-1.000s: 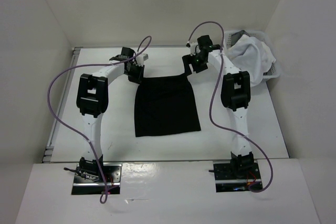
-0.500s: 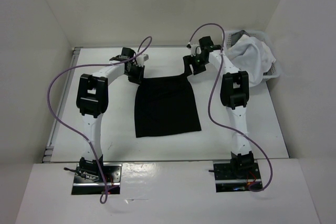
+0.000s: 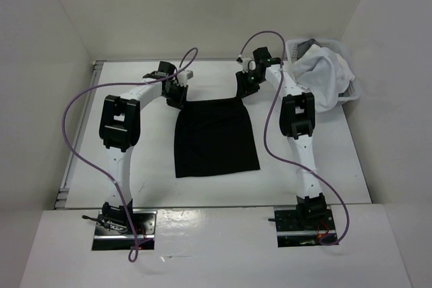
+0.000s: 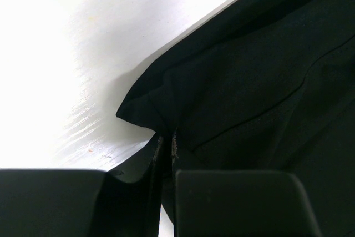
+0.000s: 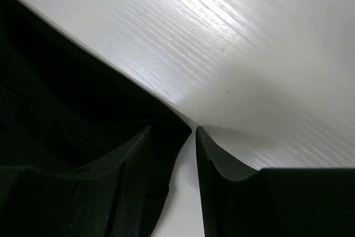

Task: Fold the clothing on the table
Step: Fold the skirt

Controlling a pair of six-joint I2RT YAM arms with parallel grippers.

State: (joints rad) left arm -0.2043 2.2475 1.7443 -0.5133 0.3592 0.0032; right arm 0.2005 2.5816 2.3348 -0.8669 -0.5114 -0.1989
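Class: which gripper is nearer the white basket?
Right. The right gripper is at the black clothing's far right corner, nearer the basket; the left gripper pinches its far left corner, farther away.

You are getting bright, even overhead light. The table (image 4: 66,37) is glaring white in the left wrist view and duller grey in the right; in both, the clothing (image 4: 249,81) is sinking into near-featureless black, the close fingers (image 5: 222,192) are blurring, and a soft shadow is lying beside its edge.
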